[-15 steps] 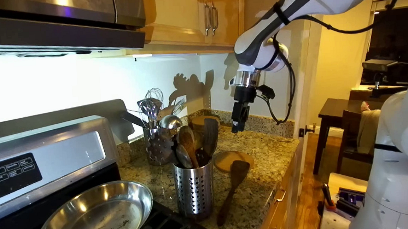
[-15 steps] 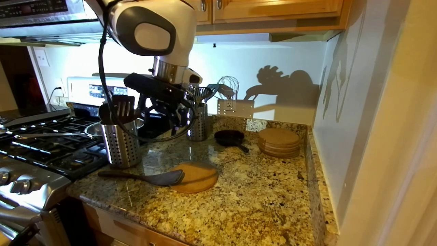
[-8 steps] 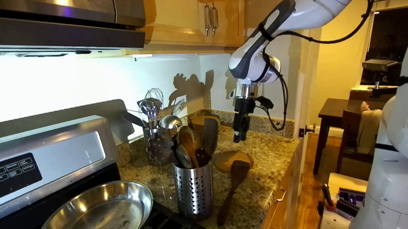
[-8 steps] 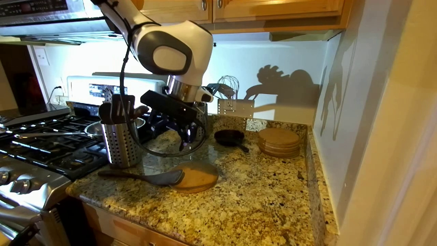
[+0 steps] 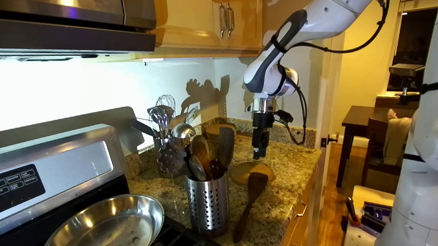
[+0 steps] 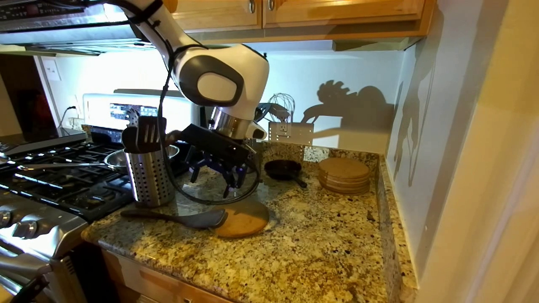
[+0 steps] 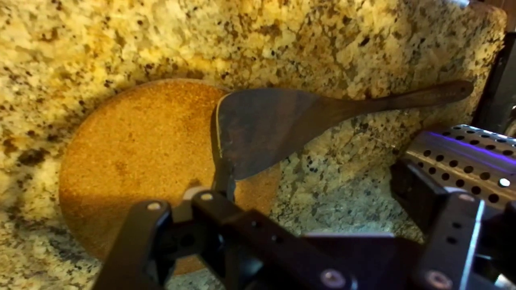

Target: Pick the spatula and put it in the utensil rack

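The spatula [image 5: 256,187] is dark brown wood. It lies on the counter with its wide, slanted head on a round cork-like disc; it also shows in an exterior view [image 6: 202,219] and in the wrist view [image 7: 274,125]. Its handle points toward the stove side, past the utensil rack. The utensil rack [image 5: 209,207] is an upright perforated steel cylinder holding several utensils; it also shows in an exterior view [image 6: 151,181] and at the wrist view's right edge [image 7: 463,149]. My gripper [image 6: 211,185] is open and empty above the counter near the spatula's head; its fingers [image 7: 312,171] are spread wide.
The round disc [image 6: 248,223] lies under the spatula's head. A steel frying pan [image 5: 107,228] sits on the stove. A further perforated holder [image 5: 166,160] with whisks stands behind. A small dark skillet [image 6: 282,169] and a disc stack [image 6: 343,174] are at the back.
The gripper has moved down toward the counter and come closer to the disc and the spatula's head. The spatula and the rack have not moved.
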`<move>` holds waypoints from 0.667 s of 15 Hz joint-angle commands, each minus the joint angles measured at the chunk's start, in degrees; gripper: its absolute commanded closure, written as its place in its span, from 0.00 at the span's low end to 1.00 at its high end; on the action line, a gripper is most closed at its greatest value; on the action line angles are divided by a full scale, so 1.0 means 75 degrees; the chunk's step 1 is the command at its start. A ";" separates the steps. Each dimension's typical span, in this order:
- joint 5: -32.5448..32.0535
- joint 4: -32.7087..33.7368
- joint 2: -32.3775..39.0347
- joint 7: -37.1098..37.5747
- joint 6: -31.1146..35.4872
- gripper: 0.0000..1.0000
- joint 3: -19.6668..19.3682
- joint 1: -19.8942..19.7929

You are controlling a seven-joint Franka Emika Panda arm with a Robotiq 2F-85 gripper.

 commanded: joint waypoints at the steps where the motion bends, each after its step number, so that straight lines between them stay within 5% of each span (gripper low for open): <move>1: -0.0014 0.0007 -0.0003 0.0012 -0.0008 0.00 0.0258 -0.0252; 10: 0.0763 0.0319 0.1075 -0.1387 0.0315 0.00 0.0407 -0.0711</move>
